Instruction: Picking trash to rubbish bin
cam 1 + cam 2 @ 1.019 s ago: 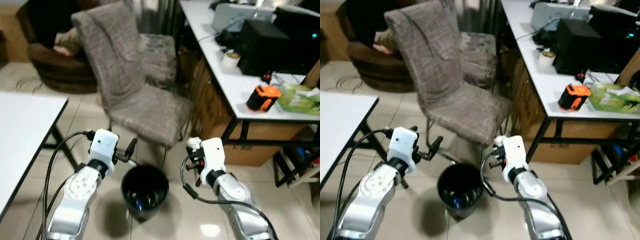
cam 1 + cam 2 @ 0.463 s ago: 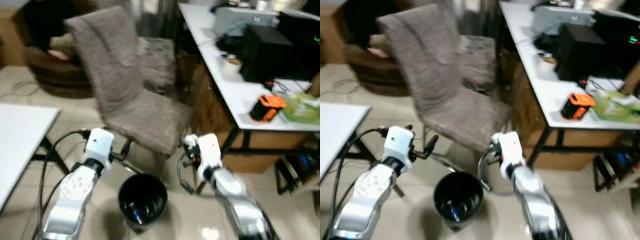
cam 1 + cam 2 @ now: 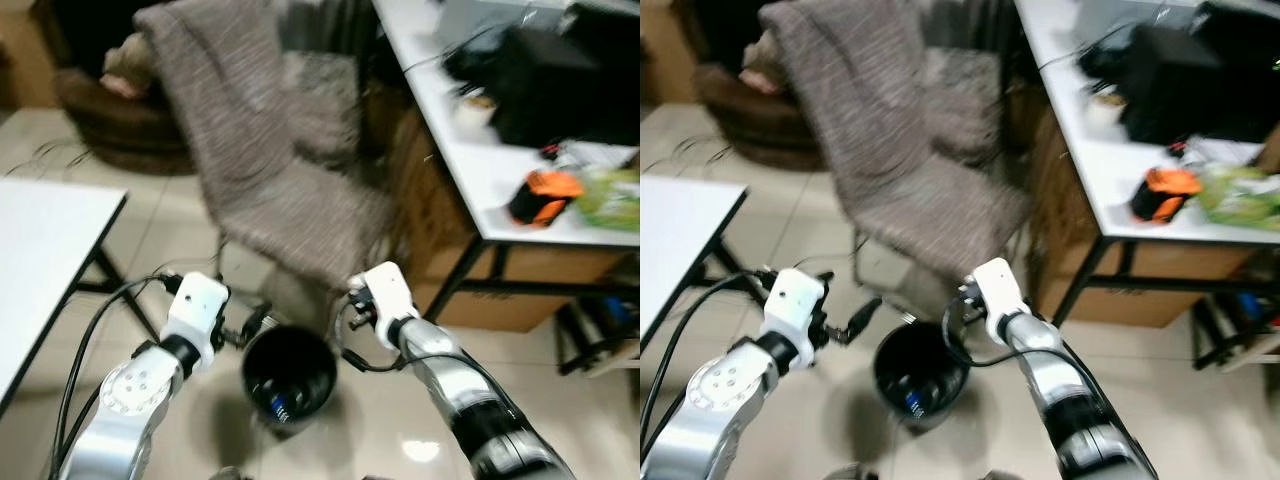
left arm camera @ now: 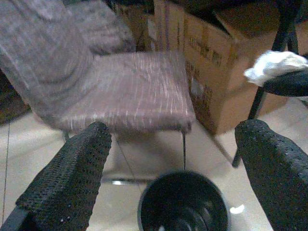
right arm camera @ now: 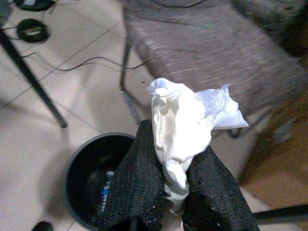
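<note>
Right hand is pinching the crumpled tissue beside the bin, left hand spread wide, so I'd get fully over the opening before dropping it.

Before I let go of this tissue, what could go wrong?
The right gripper pinches the tissue beside the bin, not over its mouth; released here, it may land on the floor. The light tissue could also drift toward the chair. The open left gripper sits near the rim and might knock the bin.
</note>
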You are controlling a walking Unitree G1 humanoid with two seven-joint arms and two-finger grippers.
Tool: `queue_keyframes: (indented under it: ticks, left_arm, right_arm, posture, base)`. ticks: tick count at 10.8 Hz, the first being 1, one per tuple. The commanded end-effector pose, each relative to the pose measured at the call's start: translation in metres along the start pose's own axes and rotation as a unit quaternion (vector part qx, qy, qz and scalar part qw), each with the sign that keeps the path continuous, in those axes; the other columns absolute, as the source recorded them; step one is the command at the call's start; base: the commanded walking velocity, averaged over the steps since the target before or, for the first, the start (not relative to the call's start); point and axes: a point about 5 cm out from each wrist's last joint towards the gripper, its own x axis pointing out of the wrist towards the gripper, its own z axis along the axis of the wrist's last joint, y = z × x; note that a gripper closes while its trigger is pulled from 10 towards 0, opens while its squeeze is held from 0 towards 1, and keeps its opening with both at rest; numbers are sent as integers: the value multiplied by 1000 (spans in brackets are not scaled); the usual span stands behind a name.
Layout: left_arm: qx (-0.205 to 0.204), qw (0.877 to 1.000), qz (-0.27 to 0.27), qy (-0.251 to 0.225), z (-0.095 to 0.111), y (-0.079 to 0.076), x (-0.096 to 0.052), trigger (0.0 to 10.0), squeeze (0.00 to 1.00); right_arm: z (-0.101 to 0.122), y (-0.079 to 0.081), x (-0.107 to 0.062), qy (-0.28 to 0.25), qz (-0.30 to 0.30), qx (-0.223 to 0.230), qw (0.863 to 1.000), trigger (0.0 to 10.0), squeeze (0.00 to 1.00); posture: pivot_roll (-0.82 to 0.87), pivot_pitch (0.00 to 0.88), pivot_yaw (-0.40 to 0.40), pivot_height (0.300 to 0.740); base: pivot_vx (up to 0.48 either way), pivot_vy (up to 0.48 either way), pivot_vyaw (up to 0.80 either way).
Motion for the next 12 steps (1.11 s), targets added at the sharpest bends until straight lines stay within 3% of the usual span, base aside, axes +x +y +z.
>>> queue_keyframes:
  ticks: [1,3,8,9,10,12]
  left_arm:
    - [-1,1000,-31,-3,7,-7,0,10000,0]
    - [18,1000,-19,8,8,-3,0,10000,0]
    - [14,1000,-18,11,11,-8,0,10000,0]
    - [15,1000,-16,15,10,-7,-1,10000,0]
    - [15,1000,-15,16,10,-6,-1,10000,0]
    - [23,999,-16,17,11,-5,0,10000,0]
  right_arm:
    - [5,-7,4,-1,-1,-4,1000,10000,0]
    - [17,-7,12,-3,3,-13,1000,10000,0]
    - [39,3,24,-37,39,17,998,10000,0]
    - [45,3,26,-44,45,12,998,10000,212]
    - [47,3,26,-46,44,8,998,10000,973]
    - [53,4,28,-56,57,14,997,10000,1000]
  posture:
    - [30,165,-76,740]
    - [37,178,-75,740]
    - [50,187,-81,740]
    - [54,186,-78,740]
    - [54,185,-77,740]
    - [54,180,-81,740]
  base:
    - [0,0,0]
    - [0,0,0]
    - [0,0,0]
    - [0,0,0]
    - [0,0,0]
    - [0,0,0]
